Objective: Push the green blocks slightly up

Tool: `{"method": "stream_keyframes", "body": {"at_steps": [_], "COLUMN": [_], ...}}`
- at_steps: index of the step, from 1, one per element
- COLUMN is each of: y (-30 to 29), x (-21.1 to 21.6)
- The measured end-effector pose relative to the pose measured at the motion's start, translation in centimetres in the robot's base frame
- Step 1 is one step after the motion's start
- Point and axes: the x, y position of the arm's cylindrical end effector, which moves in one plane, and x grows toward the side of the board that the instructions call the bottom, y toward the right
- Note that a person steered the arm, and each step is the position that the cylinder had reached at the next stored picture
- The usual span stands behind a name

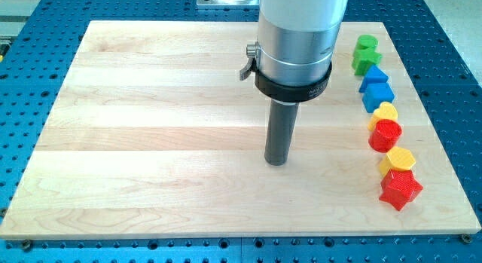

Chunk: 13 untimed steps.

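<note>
Two green blocks sit close together at the view's upper right: a rounded one (367, 43) and, just below it, a chunkier one (365, 61). My tip (277, 161) rests on the wooden board (151, 142) near its middle. It is well to the left of and below the green blocks and touches no block.
Below the green blocks a column runs down the board's right side: a blue block (374, 76), another blue block (378, 95), a yellow block (385, 111), a red round block (386, 134), a yellow block (401, 158) and a red star-like block (400, 188). The board lies on a blue perforated table (30, 82).
</note>
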Motion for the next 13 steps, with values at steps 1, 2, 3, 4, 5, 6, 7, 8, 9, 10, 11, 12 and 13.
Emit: {"method": "stream_keyframes", "body": {"at_steps": [1,2,3,4,5,6,7,8,9,10,11,12,13], "y": [0.0,0.7,0.3,0.2,0.2,-0.1,-1.0,-0.8,1.5,7.8,17.4,25.6,26.5], "x": [0.0,0.0,-1.1,-5.0,-6.9,-8.2,-13.9,-18.9,-24.3,-30.4,-31.5,-27.2,-20.5]}}
